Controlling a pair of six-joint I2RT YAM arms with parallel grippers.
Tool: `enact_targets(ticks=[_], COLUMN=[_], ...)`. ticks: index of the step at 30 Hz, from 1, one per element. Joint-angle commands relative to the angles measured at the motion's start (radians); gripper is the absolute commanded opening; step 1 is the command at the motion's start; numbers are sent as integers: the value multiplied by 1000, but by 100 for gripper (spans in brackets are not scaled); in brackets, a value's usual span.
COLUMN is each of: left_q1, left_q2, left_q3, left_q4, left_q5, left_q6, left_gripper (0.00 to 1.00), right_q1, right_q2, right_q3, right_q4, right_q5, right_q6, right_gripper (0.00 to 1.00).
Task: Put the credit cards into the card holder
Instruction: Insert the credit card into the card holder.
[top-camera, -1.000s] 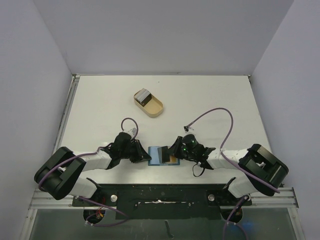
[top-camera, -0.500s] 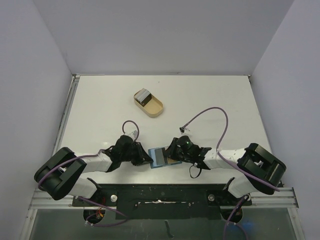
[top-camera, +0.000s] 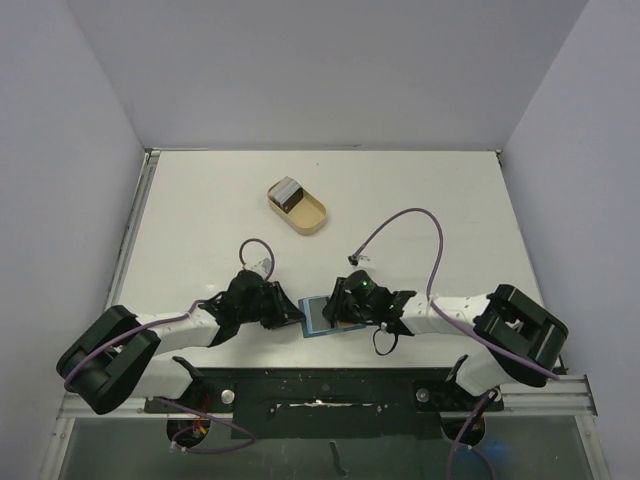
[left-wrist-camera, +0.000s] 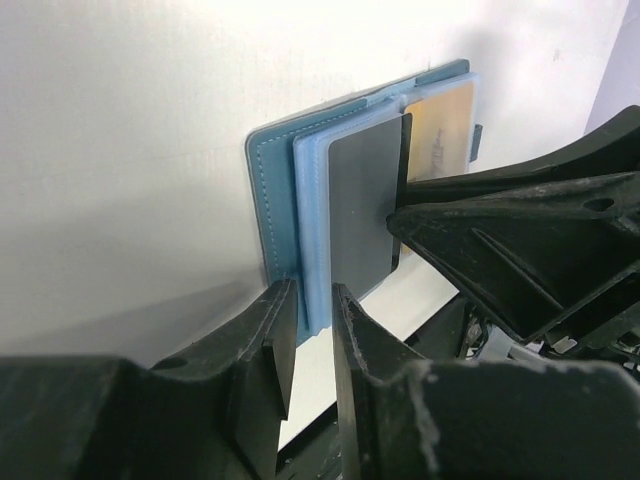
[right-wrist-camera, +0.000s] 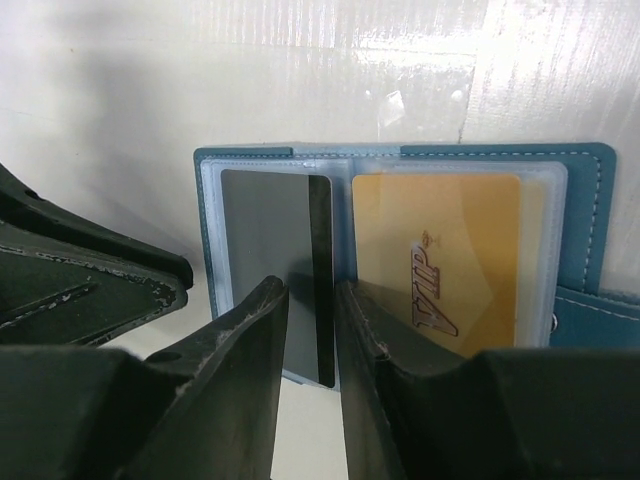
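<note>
The teal card holder (top-camera: 316, 319) lies open at the table's near edge, between both grippers. In the right wrist view its clear pockets hold a grey card (right-wrist-camera: 262, 235) on the left and a tan-orange card (right-wrist-camera: 440, 262) on the right. My right gripper (right-wrist-camera: 312, 292) hovers low over the grey card's dark stripe, its jaws a little apart and holding nothing. My left gripper (left-wrist-camera: 312, 296) stands slightly open at the holder's (left-wrist-camera: 272, 170) left edge, with the light-blue inner leaf's corner between its fingertips. More credit cards (top-camera: 287, 191) sit stacked in the tan tray.
The tan oblong tray (top-camera: 312, 216) stands mid-table, beyond the holder. A purple cable (top-camera: 400, 218) loops up from the right arm. The black base rail (top-camera: 320, 385) runs just in front of the holder's near edge. The right gripper's fingers (left-wrist-camera: 520, 225) fill the right of the left wrist view.
Both grippers have opened a little. The right gripper has slid left over the holder, and the holder has shifted slightly and turned.
</note>
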Motion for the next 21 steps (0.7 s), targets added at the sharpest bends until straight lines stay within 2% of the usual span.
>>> enact_targets(ticks=[1,6,13,17,21], left_q1=[8,9,10,11,10], left_q2=[-25,-39,-72,-66,-45], left_q3=[29,20,43,53,54], left_q4=[-25,-48,-102,-110,-98], left_q5=[-32,-43,-71,-75,-72], left_q6=[26,32,67,74,74], left_gripper=[21,29,43,45,46], right_q1=[9,8,-18,-63,-113], right_q2=[25,30,-77,-119,-124], right_q3=[39,81,200,221,205], right_q4=[24,-10,-295,-381,-394], right_q5=[-21,-60,16,31,2], right_q6=[-47,-82,-269,-368,-375], right_gripper=[27,34,48,51,52])
